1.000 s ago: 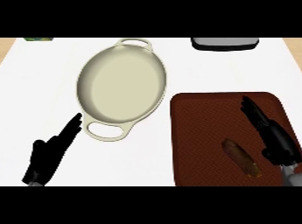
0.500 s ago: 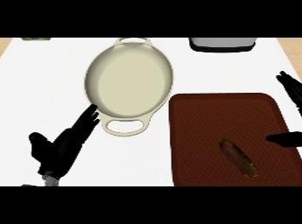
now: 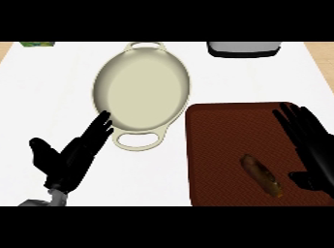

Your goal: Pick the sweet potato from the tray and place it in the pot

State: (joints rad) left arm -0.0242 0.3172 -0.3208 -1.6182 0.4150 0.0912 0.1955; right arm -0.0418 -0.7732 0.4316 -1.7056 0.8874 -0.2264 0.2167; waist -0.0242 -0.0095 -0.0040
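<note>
The sweet potato (image 3: 263, 176), brown and elongated, lies on the dark red-brown tray (image 3: 223, 145) toward its near right part. The cream oval pot (image 3: 142, 92) with two loop handles stands empty on the white counter, left of the tray. My right hand (image 3: 318, 152) is open over the tray's right edge, fingers straight and pointing away, thumb toward the potato, just right of it and apart from it. My left hand (image 3: 72, 157) is open at the lower left, its fingertips close to the pot's near handle (image 3: 136, 141).
A grey and black appliance (image 3: 244, 48) sits at the counter's far edge, right of the pot. A small green object (image 3: 37, 44) shows at the far left corner. Wooden floor borders the white counter (image 3: 40, 97) on both sides.
My right hand has come nearer and lower along the tray's right edge, closer to the sweet potato. The left hand has shifted slightly. The potato has not moved, but the pot has shifted right and turned a little on the counter.
</note>
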